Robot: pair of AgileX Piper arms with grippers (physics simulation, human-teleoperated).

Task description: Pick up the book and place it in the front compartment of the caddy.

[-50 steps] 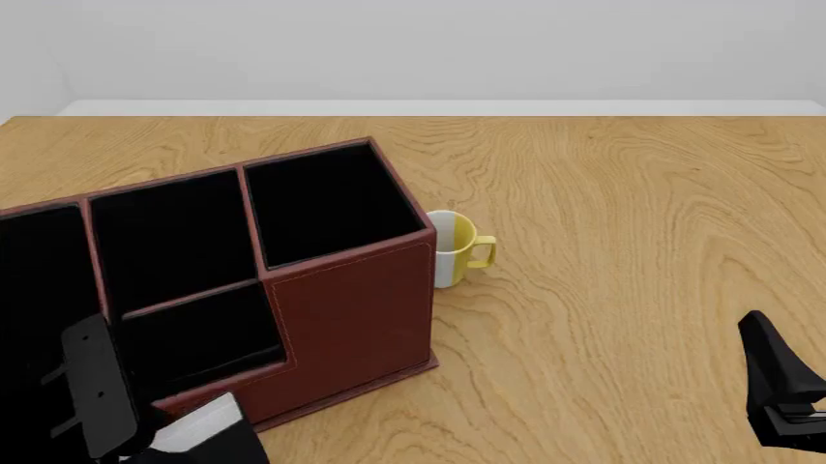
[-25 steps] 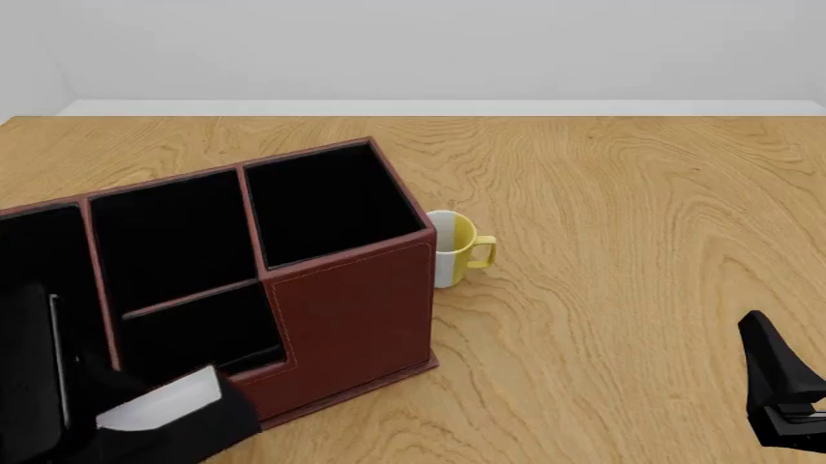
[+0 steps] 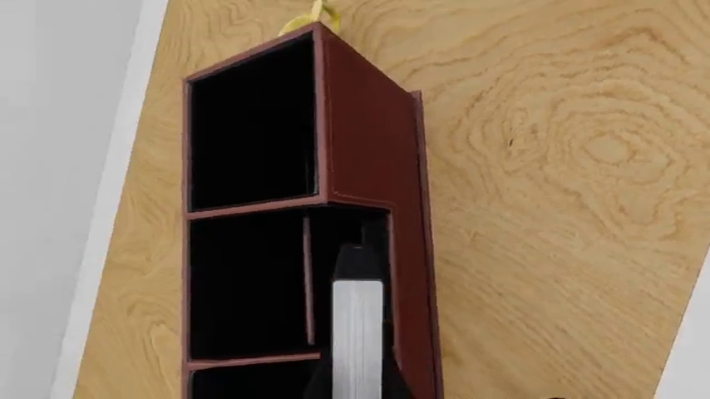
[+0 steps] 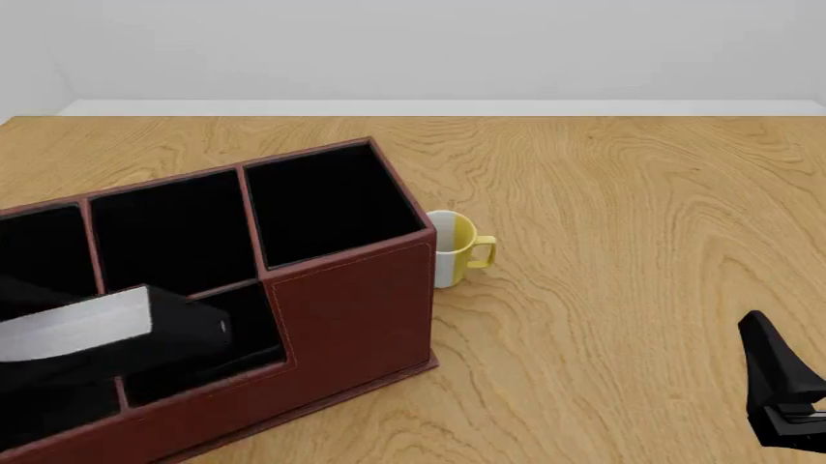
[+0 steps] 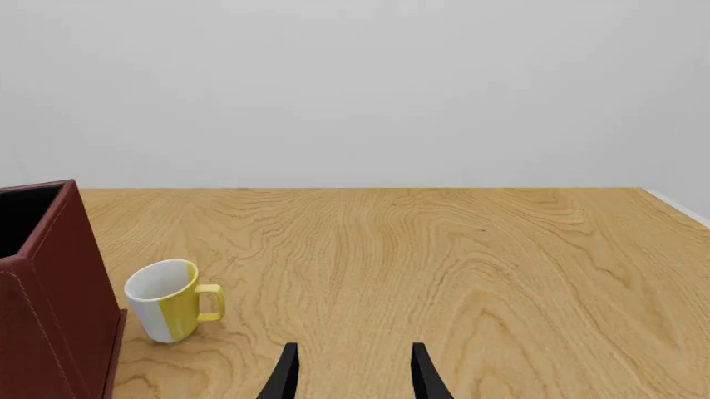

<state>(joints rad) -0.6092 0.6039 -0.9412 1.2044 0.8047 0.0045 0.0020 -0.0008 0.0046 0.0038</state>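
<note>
The red-brown caddy (image 4: 348, 319) stands at the left of the table, its black cells open upward. The black book (image 4: 168, 333), its white-grey page edge (image 4: 77, 327) facing up, lies tilted over the caddy's low front compartment (image 4: 239, 338). In the left wrist view my left gripper (image 3: 357, 378) is shut on the book (image 3: 357, 324), whose far end sits above the narrow front cell of the caddy (image 3: 372, 125). My right gripper (image 5: 355, 370) is open and holds nothing, low at the front view's right edge (image 4: 781, 387), far from the caddy (image 5: 45, 291).
A small yellow-and-white mug (image 4: 455, 248) stands against the caddy's right wall, also in the right wrist view (image 5: 166, 301). Wooden tabletop (image 4: 620, 213) spreads to the right and back, ending at a white wall.
The left gripper has lifted the book from below the caddy's front edge and carried it forward over the front compartment. The right arm has not moved.
</note>
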